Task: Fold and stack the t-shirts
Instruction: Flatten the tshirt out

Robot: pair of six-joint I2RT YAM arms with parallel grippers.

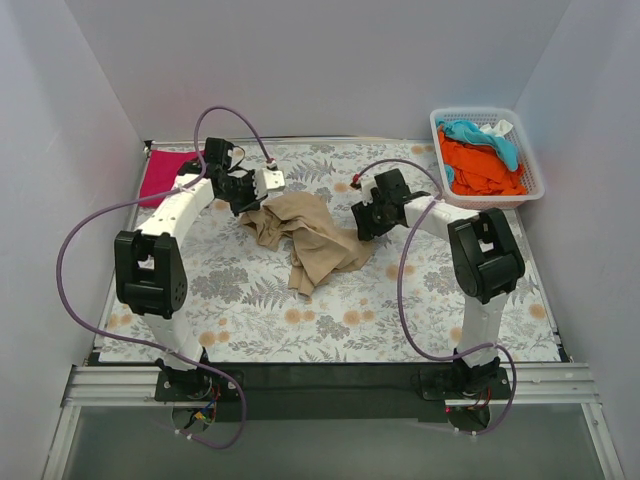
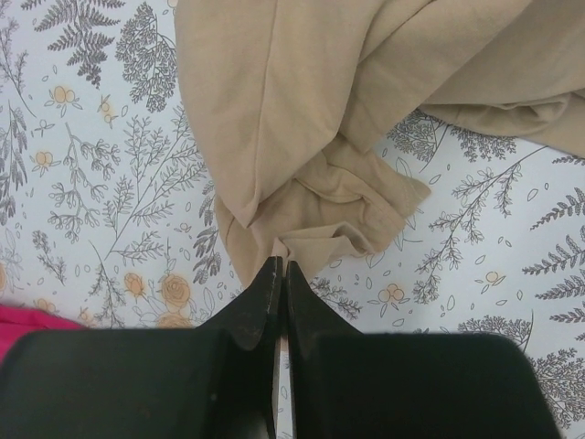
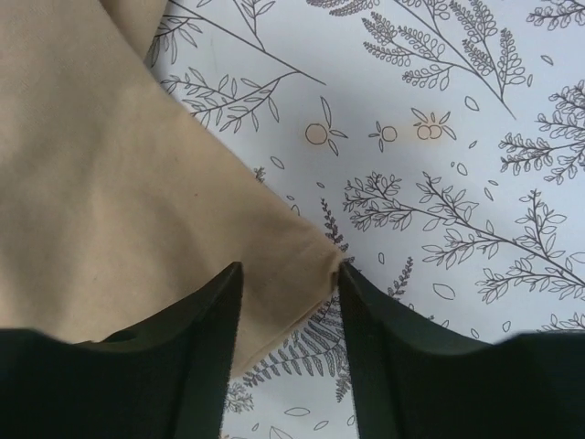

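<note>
floral tablecloth (image 1: 330,330) carries a crumpled tan t-shirt (image 1: 310,240) at centre, left gripper (image 2: 281,265) clenched on its fold, right gripper (image 3: 288,274) closing astride a corner, pink shirt (image 1: 165,170) at 10 o'clock, white basket (image 1: 480,112) at 2 o'clock holding orange clothes (image 1: 480,170) and a blue garment (image 1: 490,136).

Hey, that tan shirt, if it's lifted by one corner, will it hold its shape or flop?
Probably flop: the tan shirt lies crumpled in soft folds, so it should sag when lifted. Likely light; the cloth looks thin. The open right hand straddles one corner, which may bunch when pinched.
</note>
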